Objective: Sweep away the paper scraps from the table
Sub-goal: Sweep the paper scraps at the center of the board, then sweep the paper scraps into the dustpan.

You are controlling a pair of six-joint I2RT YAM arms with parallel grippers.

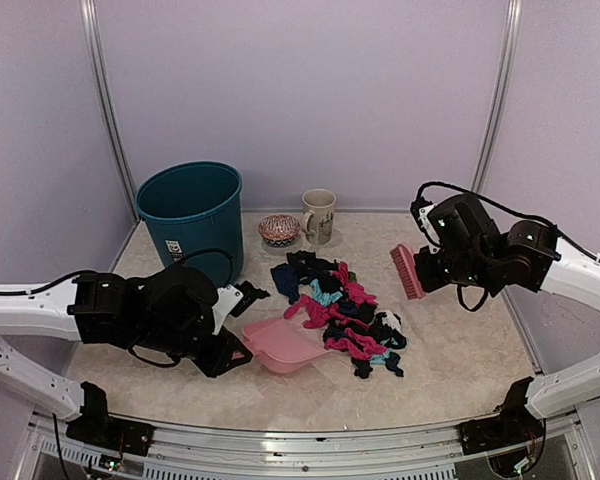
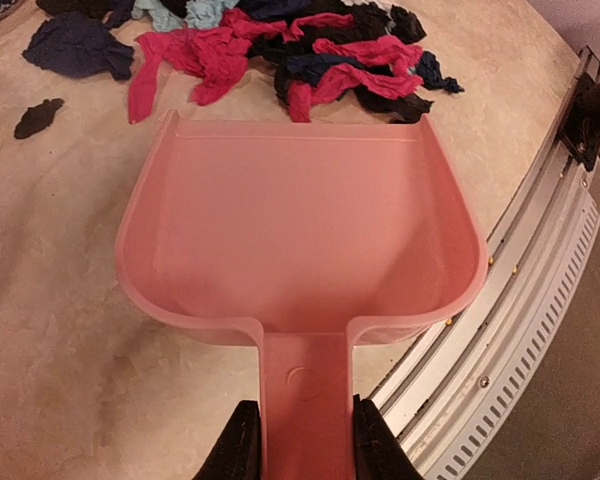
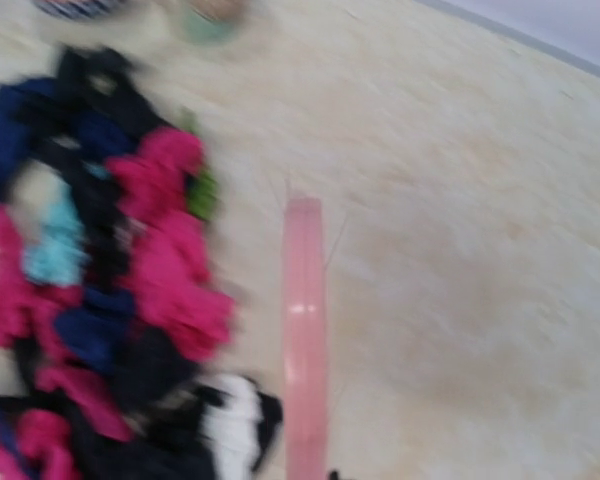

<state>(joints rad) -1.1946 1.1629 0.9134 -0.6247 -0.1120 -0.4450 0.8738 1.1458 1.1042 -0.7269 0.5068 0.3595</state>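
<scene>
1. Top view.
   - The scraps (image 1: pixel 340 310) lie in one loose pile mid-table (image 1: pixel 460 350), with a few strays at the edges.
   - The left gripper (image 1: pixel 235 352) is closed part-way on the handle of the dustpan (image 1: pixel 280 345). The pan's mouth points at the near-left edge of the pile.
   - The right gripper (image 1: pixel 425 270) is clamped fully on the brush (image 1: pixel 407 271), just off the pile's right side.
   - So the pile sits between the two tools: pan on its left, brush on its right.
   - The brush's long axis runs roughly far-to-near, broadside to the pile.
   - The right arm is the one placed to push. My guess is the stroke goes leftward and toward the near edge.

2. Left wrist view.
   - Both fingers (image 2: pixel 242 445) pinch the pan's handle from either side.
   - The pan is empty and is held above the table.
   - Its front lip is just short of the nearest pink and black scraps.
   - The pile spreads wider than the lip, so one stroke may spill past the corners.
   - One black scrap lies apart on the left.

3. Right wrist view (heavily blurred).
   - The brush shows as a pink strip running away from the camera.
   - The pile lies to its left in the frame, close alongside.
   - The fingers are barely in this view.
   - I cannot tell whether the bristles touch the table.
</scene>
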